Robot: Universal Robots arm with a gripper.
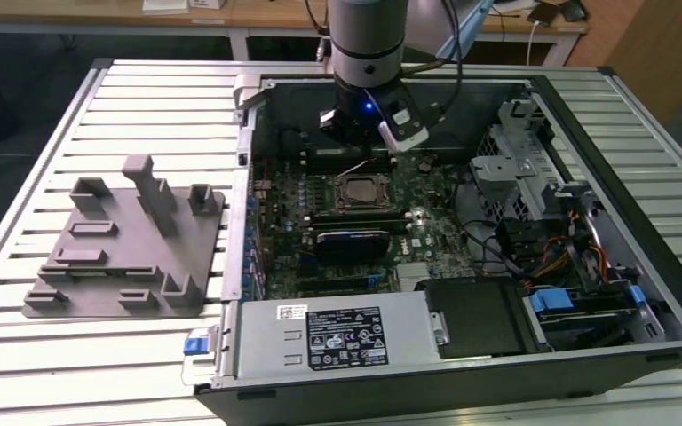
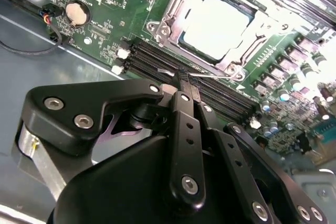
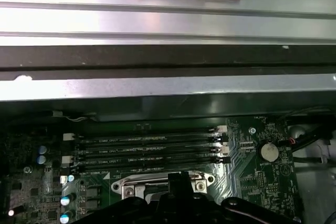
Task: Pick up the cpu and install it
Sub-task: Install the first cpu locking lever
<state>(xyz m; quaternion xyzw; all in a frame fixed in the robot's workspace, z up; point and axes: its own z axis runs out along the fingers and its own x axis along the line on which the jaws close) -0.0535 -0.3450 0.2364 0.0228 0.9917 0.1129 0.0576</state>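
Note:
The cpu, a flat square chip with a shiny silver top, lies in the motherboard socket with the metal socket frame around it. In the exterior view the cpu sits mid-board inside the open computer case. My gripper hovers just off the socket, over the black memory slots, with its black fingers pressed together and nothing between them. In the first wrist view the gripper tip overlaps the socket frame. The arm's wrist hangs over the back of the case.
A grey plastic tray with upright posts stands on the slatted table at the exterior view's left. Inside the case are a power supply, a black drive bay, cable bundles and a coin battery.

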